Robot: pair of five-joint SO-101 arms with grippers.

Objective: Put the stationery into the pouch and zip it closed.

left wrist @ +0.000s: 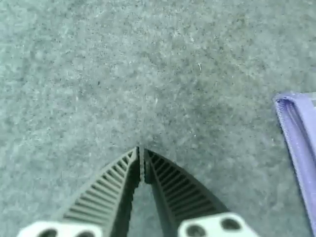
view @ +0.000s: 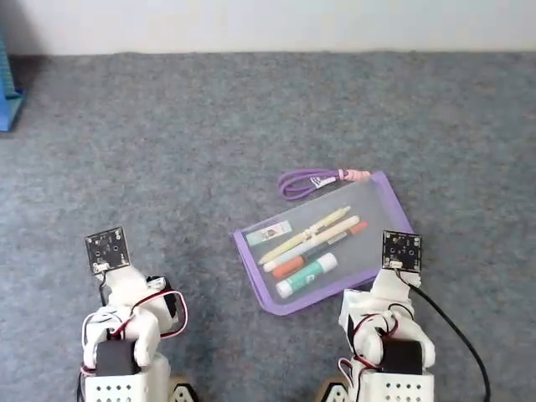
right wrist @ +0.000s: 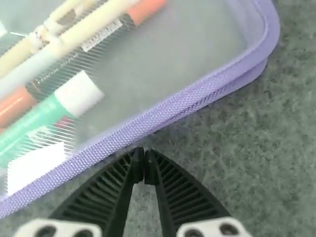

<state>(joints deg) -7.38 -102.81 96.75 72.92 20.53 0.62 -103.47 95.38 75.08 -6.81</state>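
While your right end effector (right wrist: 143, 168), clenched, faces the pouch (view: 377, 205) at its near edge, your left end effector (left wrist: 141, 165), clenched, overlooks carpet (left wrist: 148, 64).

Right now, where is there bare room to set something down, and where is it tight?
The widest bare carpet lies between the pouch and the blue object at the left edge, ahead of the left claw. Another strip runs between the purple cord and the back wall. It is tight at the pouch's near edge, beside the right claw.
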